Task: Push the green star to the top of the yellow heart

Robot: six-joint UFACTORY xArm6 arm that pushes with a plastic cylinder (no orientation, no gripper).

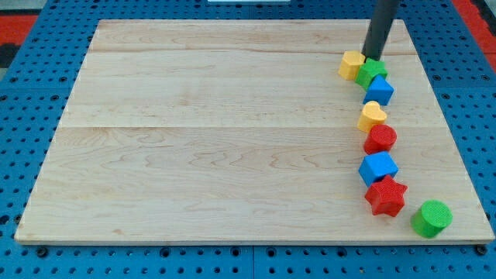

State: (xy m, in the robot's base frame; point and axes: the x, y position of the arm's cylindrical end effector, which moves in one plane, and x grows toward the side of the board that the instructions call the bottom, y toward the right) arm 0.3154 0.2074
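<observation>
The green star (373, 73) lies near the view's top right, wedged between a yellow block (351, 63) on its left and a blue block (380, 90) just below it. The yellow heart (372, 115) lies below that blue block, so the blue block sits between star and heart. My tip (374, 57) comes down from the view's top and touches the star's upper edge.
Below the heart, a column runs down the right side: a red round block (380, 139), a blue cube (377, 167), a red star (386, 196) and a green cylinder (432, 218). The wooden board (217, 139) ends close to the right of them.
</observation>
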